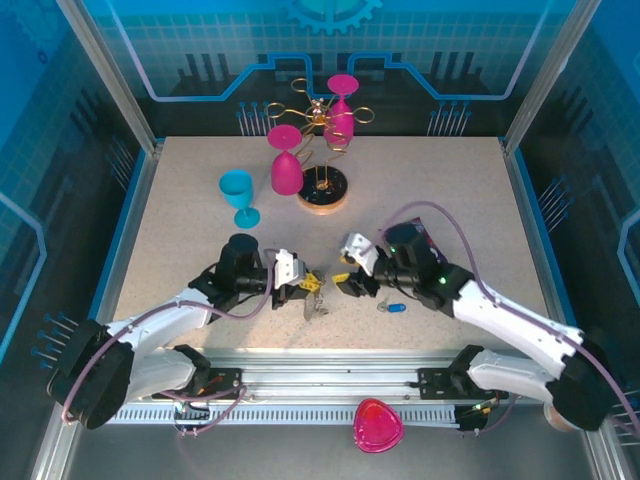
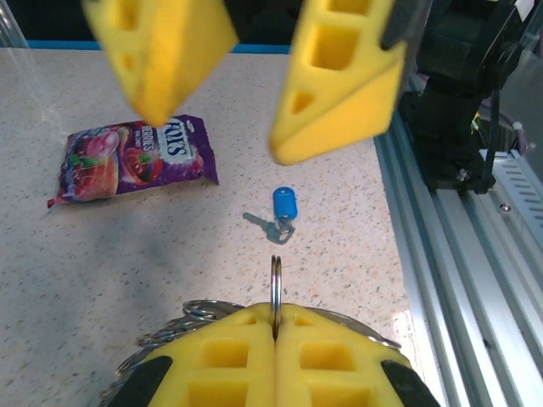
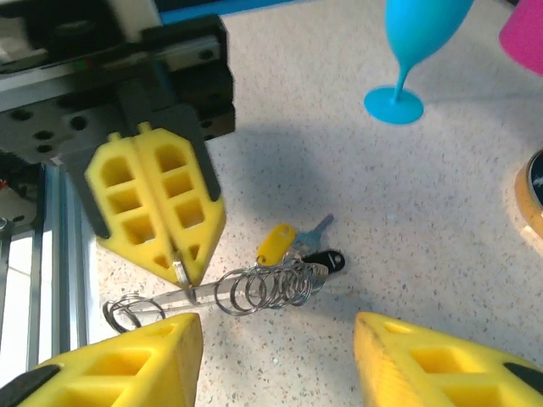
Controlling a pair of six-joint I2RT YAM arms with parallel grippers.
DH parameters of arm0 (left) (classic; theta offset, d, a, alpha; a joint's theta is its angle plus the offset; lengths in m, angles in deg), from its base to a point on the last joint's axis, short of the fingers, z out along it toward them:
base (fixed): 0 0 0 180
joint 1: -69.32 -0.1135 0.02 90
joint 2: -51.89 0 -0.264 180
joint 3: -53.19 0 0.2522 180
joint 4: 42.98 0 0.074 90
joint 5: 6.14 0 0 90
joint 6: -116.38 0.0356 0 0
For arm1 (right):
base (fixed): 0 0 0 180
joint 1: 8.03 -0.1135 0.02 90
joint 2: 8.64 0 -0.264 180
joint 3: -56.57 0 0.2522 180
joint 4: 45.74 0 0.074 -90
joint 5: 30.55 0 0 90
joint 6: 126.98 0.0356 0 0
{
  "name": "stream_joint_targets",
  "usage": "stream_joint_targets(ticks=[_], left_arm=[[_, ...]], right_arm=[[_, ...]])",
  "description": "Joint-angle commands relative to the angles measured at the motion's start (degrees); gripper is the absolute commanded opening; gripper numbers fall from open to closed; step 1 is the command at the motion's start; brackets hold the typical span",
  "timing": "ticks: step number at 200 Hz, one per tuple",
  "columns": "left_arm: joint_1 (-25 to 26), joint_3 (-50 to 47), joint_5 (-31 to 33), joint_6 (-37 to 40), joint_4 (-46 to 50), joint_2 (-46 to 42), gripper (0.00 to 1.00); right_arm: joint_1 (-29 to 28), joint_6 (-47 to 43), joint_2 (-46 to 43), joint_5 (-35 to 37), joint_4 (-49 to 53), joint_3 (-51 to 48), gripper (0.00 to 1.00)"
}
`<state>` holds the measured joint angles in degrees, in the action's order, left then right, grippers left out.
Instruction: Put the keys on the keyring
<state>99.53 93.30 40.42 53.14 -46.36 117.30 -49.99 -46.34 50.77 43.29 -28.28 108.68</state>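
My left gripper is shut on the keyring; a thin metal ring stands edge-on out of its pads. In the right wrist view the left gripper pinches the keyring's wire, and several small rings are strung along it. Keys with yellow, black and pale blue parts lie bunched at the wire's end. A blue-headed key lies alone on the table. My right gripper stands open just short of the rings, with nothing between its fingers. Seen from above, the two grippers face each other.
A purple snack packet lies behind the right gripper. A cyan glass, a gold wire rack with pink glasses and its round wooden base stand at the back. The aluminium rail runs along the near edge.
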Motion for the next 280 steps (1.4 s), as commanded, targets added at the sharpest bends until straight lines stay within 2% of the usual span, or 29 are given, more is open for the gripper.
stream_joint_targets(ticks=[1,33,95,249,258,269,280], left_arm=[[1.3,-1.8,0.3,-5.6,-7.7,-1.2,0.00],[1.6,-3.6,0.3,-9.6,-14.7,-1.0,0.00],[1.7,-4.8,-3.0,-10.7,-20.4,0.3,0.00],[2.2,-4.5,-6.1,-8.3,-19.0,1.2,0.00],[2.2,-4.4,-6.0,-8.0,-18.5,1.2,0.00],[2.2,-4.2,-5.6,-7.4,-17.6,1.2,0.00],[2.3,-4.1,-4.9,-6.8,-16.5,1.1,0.00]], right_arm=[[-0.4,-1.6,-3.5,-2.5,-14.6,-7.7,0.47],[-1.4,-2.4,-3.3,-5.0,-18.8,-11.3,0.42],[-3.2,-9.6,-0.4,-6.9,-25.1,-12.0,0.33],[-3.5,-9.4,3.3,-9.7,-28.8,-10.3,0.15],[-3.5,-9.4,3.4,-9.9,-28.6,-10.2,0.11],[-3.5,-9.7,3.4,-10.3,-27.9,-9.8,0.00],[-3.5,-10.5,3.4,-10.6,-26.6,-9.5,0.00]])
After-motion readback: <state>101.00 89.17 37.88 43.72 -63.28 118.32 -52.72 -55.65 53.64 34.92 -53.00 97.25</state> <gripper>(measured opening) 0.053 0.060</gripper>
